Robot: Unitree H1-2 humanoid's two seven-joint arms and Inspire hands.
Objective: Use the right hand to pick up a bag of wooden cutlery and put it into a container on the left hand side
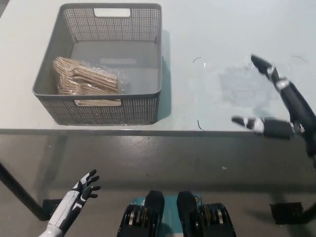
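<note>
- The white left hand [79, 192] rests low at 7 o'clock, below the table edge. Its fingers are spread and it holds nothing.
- The basket [98, 112] sits on the table [207, 106] at 10 o'clock.
- The bag of wooden forks [84, 76] lies inside the basket, toward its 8 o'clock corner, so I think the drop is done.
- The black right hand [298, 121] is at 3 o'clock, wide open and empty, well apart from the basket.
- To finish well, it should pull off toward 4 o'clock, above the table top, and not swing near the basket.
</note>
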